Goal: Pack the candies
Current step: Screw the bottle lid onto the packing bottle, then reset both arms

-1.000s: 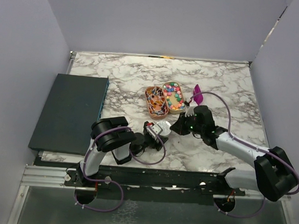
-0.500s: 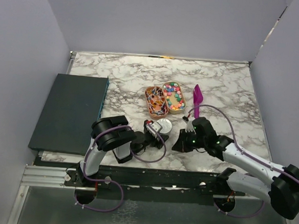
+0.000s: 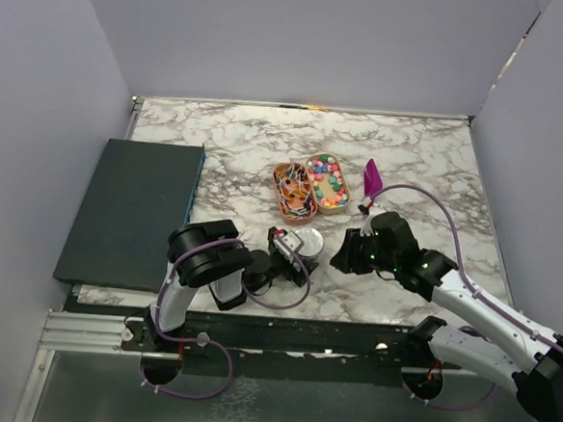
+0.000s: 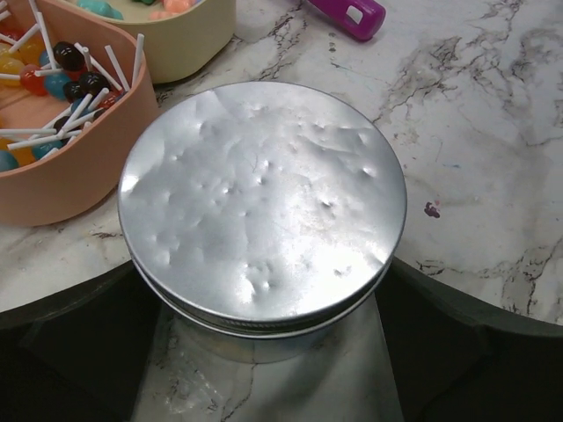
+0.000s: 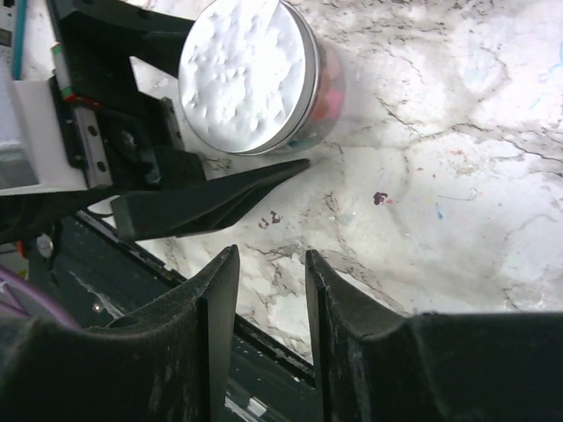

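The right gripper point(image 5: 269, 264) hovers well above the marble table point(image 3: 228, 140), its two fingers close together with a narrow gap between them and nothing held. At its 9 o'clock in the top view stands a small glass jar point(image 4: 264, 347) capped by a dimpled metal lid point(image 4: 264, 189). The left gripper point(image 4: 262, 262) reaches in from the jar's 7 o'clock with a finger on each side, but it is spread wide open and not clamped on the jar. The candies point(image 3: 329, 181) lie in a beige tray point(image 4: 189, 44) at the jar's 12 o'clock. The right wrist view also shows a patch of pink through the jar wall, which may be more of them. Touching that tray on its 9 o'clock side is an orange tray point(image 4: 62, 180) of lollipops point(image 4: 70, 70). A purple scoop point(image 3: 372, 177) rests on the table at the right gripper's 12 o'clock, and a dark flat board point(image 3: 132, 210) lies well apart at 9 o'clock. The step in hand looks like work on the lid. To do it well, the right fingers should spread wider than the lid, centre over it, come down level and grip the rim evenly. The left gripper should hold the jar firm so that it cannot spin or tip.
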Available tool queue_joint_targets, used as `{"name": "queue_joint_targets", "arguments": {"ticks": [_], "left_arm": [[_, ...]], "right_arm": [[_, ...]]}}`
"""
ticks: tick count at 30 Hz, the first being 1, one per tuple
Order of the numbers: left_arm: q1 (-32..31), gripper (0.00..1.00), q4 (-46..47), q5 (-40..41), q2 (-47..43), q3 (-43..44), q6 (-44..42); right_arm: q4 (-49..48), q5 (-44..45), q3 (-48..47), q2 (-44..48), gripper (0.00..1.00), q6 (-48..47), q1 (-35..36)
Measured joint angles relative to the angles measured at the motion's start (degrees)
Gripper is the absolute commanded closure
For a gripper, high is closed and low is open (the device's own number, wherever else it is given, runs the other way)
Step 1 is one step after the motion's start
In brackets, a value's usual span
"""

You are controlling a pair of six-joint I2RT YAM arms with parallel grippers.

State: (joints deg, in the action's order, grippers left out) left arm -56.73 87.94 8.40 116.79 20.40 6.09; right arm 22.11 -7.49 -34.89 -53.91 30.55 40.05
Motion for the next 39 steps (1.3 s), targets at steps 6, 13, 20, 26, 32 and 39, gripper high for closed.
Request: {"name": "queue_joint_targets", "arguments": {"ticks": [6,13,20,26,32,39], "left_arm": [[-1.5,0.01,0.0,0.3,-2.1,-2.7,0.8],[-2.7,0.01,-2.1,1.9,-6.2,-5.7,2.5],[-3.0,0.01,-13.9,4.1,-16.9,-6.2,4.0],[-3.0,0.01,-30.9,5.4,-27.8,-3.5,4.3],[-3.1,0.01,-49.7,7.3,-40.4,1.0,6.1],[-3.1,0.01,-73.9,12.6,-48.1,14.3,10.2]], "right_arm": [[1.1,1.5,-1.3,-1.2,0.57,-0.7,0.0],[1.1,2.3,-4.2,-3.1,0.54,-1.7,0.0],[1.2,4.2,-6.9,-4.3,0.48,-2.9,0.0],[1.1,8.2,-9.4,-4.3,0.4,-3.9,0.0],[1.9,14.3,-11.9,-4.4,0.35,-4.1,0.0],[2.6,19.6,-14.8,-4.5,0.31,-4.8,0.0]]}}
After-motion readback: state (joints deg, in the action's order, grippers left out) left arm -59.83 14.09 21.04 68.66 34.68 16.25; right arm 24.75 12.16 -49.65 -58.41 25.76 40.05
